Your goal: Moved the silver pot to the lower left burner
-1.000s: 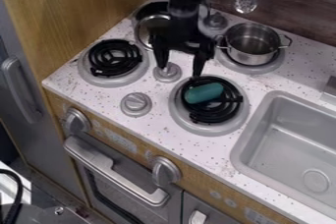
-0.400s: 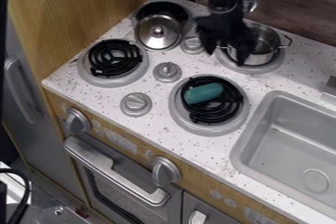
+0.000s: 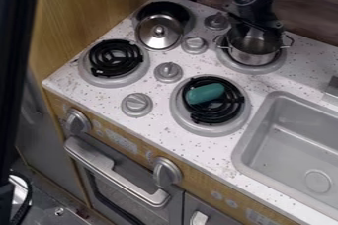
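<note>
Above the upper right burner [image 3: 276,66], the gripper [image 3: 254,26] is hanging over the silver two-handled pot [image 3: 253,56], low enough to be overlapping the far part of its opening. Its jaws are lying dark against the pot's interior, and they are spread wide. The pot is sitting upright on its burner, so the transfer is seemingly waiting on a sure hold. Trouble is most likely beginning at that hold: if the jaws are closing only on air inside the pot, the arm will be leaving without it; if they are catching the thin wall too high, the pot will probably be tipping or swivelling as it rises. The wire handles [image 3: 289,42] are sticking out sideways and could be snagging during the lift. Toward the lower left burner [image 3: 114,80], a low carry could be knocking the small grey knob [image 3: 168,72] on the worktop [image 3: 198,144], clipping the knobbed metal lid [image 3: 157,40], or, on a wider path, sweeping the teal cylinder [image 3: 205,93] off the lower right burner [image 3: 210,130]. An off-centre release could be leaving the pot tilting over the burner's raised edge.
</note>
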You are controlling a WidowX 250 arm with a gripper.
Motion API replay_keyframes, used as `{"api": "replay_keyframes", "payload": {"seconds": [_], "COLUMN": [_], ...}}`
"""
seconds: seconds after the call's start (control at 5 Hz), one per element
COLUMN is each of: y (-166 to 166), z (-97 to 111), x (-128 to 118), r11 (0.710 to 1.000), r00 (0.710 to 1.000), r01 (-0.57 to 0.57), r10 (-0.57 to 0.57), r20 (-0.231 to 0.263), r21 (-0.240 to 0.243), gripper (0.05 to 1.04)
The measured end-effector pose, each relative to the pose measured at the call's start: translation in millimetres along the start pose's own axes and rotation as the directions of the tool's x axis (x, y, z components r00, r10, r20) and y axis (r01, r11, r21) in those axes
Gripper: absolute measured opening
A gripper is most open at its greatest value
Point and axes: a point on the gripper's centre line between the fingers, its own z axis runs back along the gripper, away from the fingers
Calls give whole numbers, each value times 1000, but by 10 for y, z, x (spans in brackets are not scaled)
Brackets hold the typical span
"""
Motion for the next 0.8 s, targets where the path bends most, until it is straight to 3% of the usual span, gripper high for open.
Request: {"api": "replay_keyframes", "payload": {"seconds": [0.4, 0.8], "y": [51, 50], "z": [-394, -583], "x": [-20, -179], "r11": [998, 998], "r00": [995, 987], "r01": [63, 53], "r10": [-64, -57], "r20": [-80, -150], "r21": [-13, -34], "gripper": [1001, 950]}}
